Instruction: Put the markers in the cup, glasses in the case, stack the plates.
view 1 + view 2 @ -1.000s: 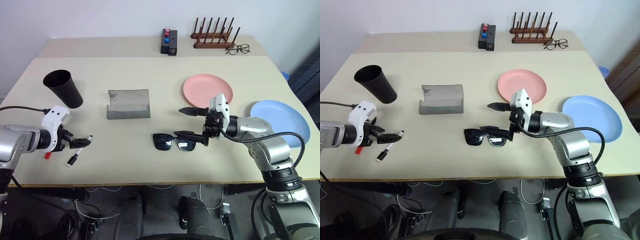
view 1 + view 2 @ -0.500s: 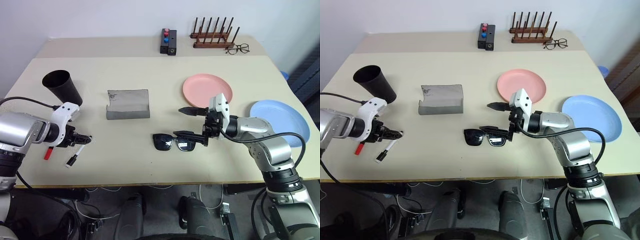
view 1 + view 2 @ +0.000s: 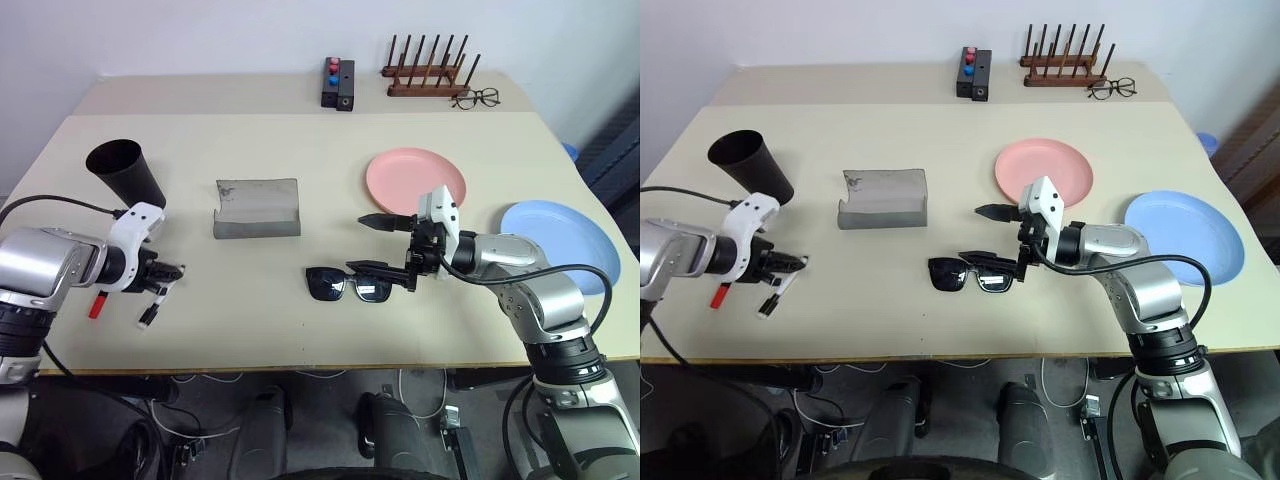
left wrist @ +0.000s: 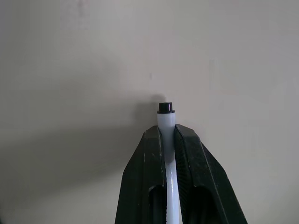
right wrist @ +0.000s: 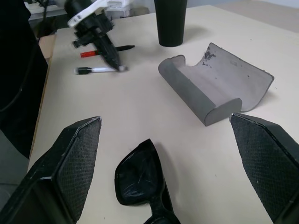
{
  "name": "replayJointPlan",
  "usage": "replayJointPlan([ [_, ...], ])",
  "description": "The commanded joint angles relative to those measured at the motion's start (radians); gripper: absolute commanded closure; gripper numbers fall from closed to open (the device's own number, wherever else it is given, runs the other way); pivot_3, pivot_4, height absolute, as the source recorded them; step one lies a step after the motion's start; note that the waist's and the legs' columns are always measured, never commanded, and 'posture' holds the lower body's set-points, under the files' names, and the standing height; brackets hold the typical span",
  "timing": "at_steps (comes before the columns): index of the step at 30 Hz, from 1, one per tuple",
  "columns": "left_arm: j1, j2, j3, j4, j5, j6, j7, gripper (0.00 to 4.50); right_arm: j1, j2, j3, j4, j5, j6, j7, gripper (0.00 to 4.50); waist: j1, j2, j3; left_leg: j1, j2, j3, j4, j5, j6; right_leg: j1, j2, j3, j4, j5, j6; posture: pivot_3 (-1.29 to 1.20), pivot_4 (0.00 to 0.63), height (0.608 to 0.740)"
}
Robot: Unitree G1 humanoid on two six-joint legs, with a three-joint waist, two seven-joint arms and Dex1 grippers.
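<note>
Fingers [image 4: 152, 172] of left gripper [image 4: 166, 133] pinched tight on white marker [image 4: 166, 122], below-right of cup [image 3: 127, 176], ready for dropping in; right gripper [image 3: 372, 243] spread wide, empty, just above sunglasses [image 3: 347, 284], poised for taking them.

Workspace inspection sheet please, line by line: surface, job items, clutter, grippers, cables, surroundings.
Surface: beige table, no spills seen.
Job's things: white marker held at the near left; red marker lying beside it; black cup upright, nothing seen inside; grey case open; sunglasses on the table; pink plate and blue plate apart, unstacked.
Clutter: wooden rack, wire spectacles, black box at the far edge.
Grippers: left gripper shut on the white marker; right gripper open above the sunglasses.
Cables: black cable along the left arm.
Surroundings: white wall behind the table.
</note>
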Motion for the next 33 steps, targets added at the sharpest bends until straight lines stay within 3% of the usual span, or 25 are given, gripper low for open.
replayJointPlan([
  [1,-0.053,-0.012,0.182,0.02,0.006,-0.22,0.034,4.46,-0.006,-0.002,-0.034,-0.022,0.013,-0.025,-0.001,0.0,-0.004,-0.003,0.001,0.0,0.0,0.0,0.0,0.0,0.0,0.0,0.0,0.0,0.0,0.001,-0.001,0.0,0.15,0.74],
  [5,-0.025,-0.082,0.268,-0.01,0.011,-0.486,0.045,4.46,-0.02,0.007,-0.031,0.0,0.003,-0.048,0.0,0.0,-0.006,-0.003,0.001,0.0,0.0,0.001,-0.002,0.0,0.0,0.0,0.0,0.0,-0.001,0.002,0.002,0.0,0.15,0.74],
  [11,-0.08,-0.181,0.372,-0.013,-0.04,-0.621,0.091,4.46,-0.034,0.012,-0.025,0.027,-0.006,-0.076,0.003,0.0,-0.004,-0.004,0.001,0.001,0.001,0.0,0.0,0.0,0.0,0.001,0.001,0.0,0.001,0.003,0.004,0.0,0.15,0.74],
  [15,-0.147,-0.198,0.382,0.113,0.052,-0.919,0.133,4.46,-0.042,0.014,-0.022,0.052,-0.013,-0.097,0.009,0.0,-0.004,-0.004,0.001,0.001,0.001,0.0,0.0,0.0,0.0,0.001,0.001,0.0,0.001,0.003,0.003,0.0,0.15,0.74],
  [21,-0.245,-0.211,0.452,0.357,0.048,-1.249,0.123,4.46,-0.042,0.016,-0.022,0.048,-0.015,-0.101,0.003,0.0,-0.006,-0.004,0.001,0.001,0.001,0.001,-0.001,0.0,0.0,0.001,0.001,0.0,0.001,0.003,0.004,0.0,0.15,0.74],
  [27,-0.309,-0.204,0.501,0.61,0.012,-1.421,0.087,4.46,-0.023,0.007,-0.033,0.006,-0.002,-0.076,-0.018,0.0,-0.003,-0.004,0.001,0.001,0.001,0.001,0.0,0.001,0.0,0.001,0.001,0.0,0.002,0.003,0.004,0.0,0.15,0.74],
  [33,-0.327,-0.19,0.536,0.731,-0.025,-1.504,0.022,4.46,-0.012,0.0,-0.043,-0.023,0.008,-0.052,-0.033,0.0,-0.004,-0.004,0.001,0.001,0.001,0.0,0.0,0.001,0.0,0.002,0.001,0.0,0.002,0.003,0.004,0.0,0.15,0.74],
])
